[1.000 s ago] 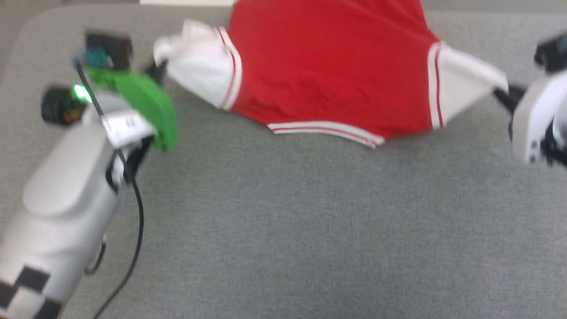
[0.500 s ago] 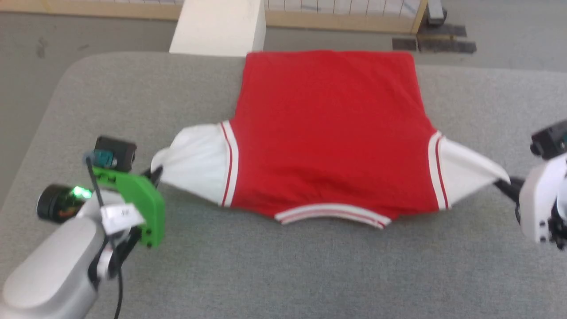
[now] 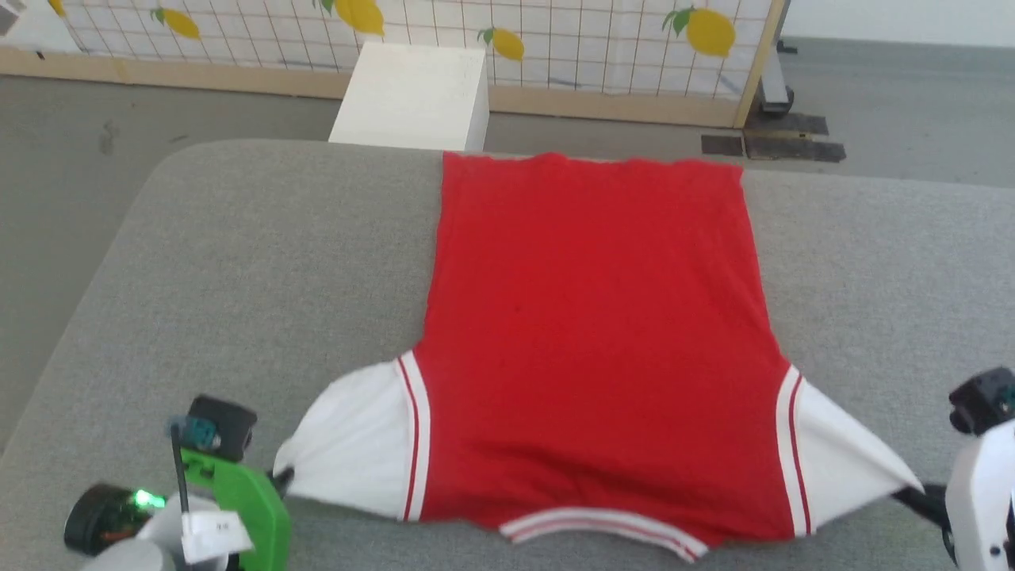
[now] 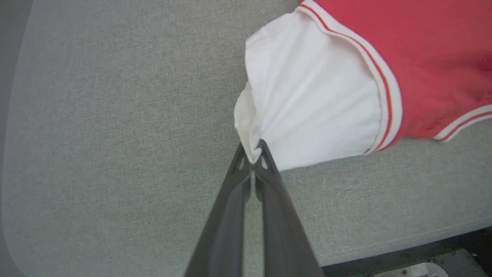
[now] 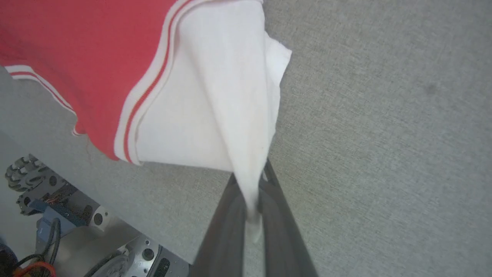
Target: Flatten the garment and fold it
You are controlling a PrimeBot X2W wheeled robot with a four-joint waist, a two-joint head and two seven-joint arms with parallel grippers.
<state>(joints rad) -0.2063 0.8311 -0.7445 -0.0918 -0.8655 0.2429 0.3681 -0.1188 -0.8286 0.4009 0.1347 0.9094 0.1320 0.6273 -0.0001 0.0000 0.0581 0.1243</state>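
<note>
Evidently flattening was in hand: the garment (image 3: pixel 591 341) lay plain red side up on the grey table (image 3: pixel 238 277). The left gripper (image 4: pixel 252 152) pinched one white sleeve (image 4: pixel 307 96), and the right gripper (image 5: pixel 250 181) pinched the other. Next, I judged, both sleeves needed laying smooth before any fold.

You're looking at a grey fabric-covered table (image 3: pixel 238 262), far-left corner rounded, with a stitched seam (image 4: pixel 403 238) along its near edge in the left wrist view. Grey floor (image 3: pixel 71 174) around it, a few scuffs. Behind the table's far edge stands a plain white block (image 3: pixel 412 95) on the floor (touching the table or just behind it, can't tell). Further back is a partition (image 3: pixel 595 40) with a white grid panel, lemon prints (image 3: pixel 710 30) and a wooden frame (image 3: pixel 238 79). Dark flat plates (image 3: pixel 781 145) lie at its right post. Pale wall (image 3: pixel 896 17) top right. Light is even, shadows soft.
</note>
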